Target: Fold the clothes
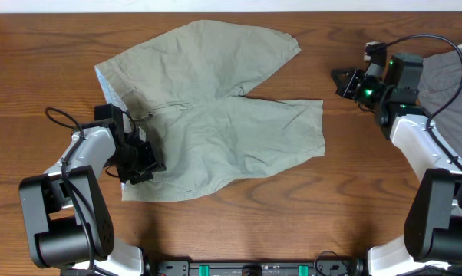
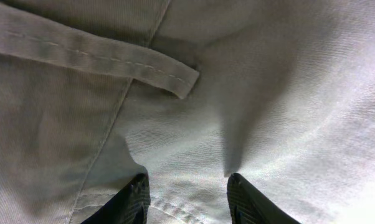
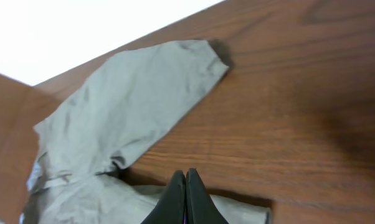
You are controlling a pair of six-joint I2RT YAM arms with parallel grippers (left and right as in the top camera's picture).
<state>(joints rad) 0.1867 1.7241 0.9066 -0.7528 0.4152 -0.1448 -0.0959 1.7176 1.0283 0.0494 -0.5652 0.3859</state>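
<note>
The left gripper (image 1: 144, 162) is sitting at the waistband end of the shorts (image 1: 216, 115), on the side of the cloth nearest the table's left edge. Its two fingers (image 2: 134, 200) are standing apart in the left wrist view, with pale khaki-green fabric (image 2: 268, 93) filling the whole picture beyond them. A stitched seam is running between the fingertips, and a narrow stitched strap (image 2: 113, 62) is lying across the cloth further up. Whether the tips are pressing into the fabric or only hanging just over it is not showing.

The right gripper (image 1: 340, 80) is hanging over bare wood near the table's (image 1: 47, 46) right edge, apart from the shorts. Its fingers are pressing together in the right wrist view (image 3: 186, 174), with nothing between them.

The shorts are lying spread and wrinkled across the middle of the table. The waistband is facing the left edge and the two wide legs are pointing right. One leg (image 3: 131, 106) is angling toward the far edge; the other is lying nearer the front edge, its hem facing the right edge.

A darker grey garment (image 1: 446, 77) is lying at the right edge, partly under the right arm.
</note>
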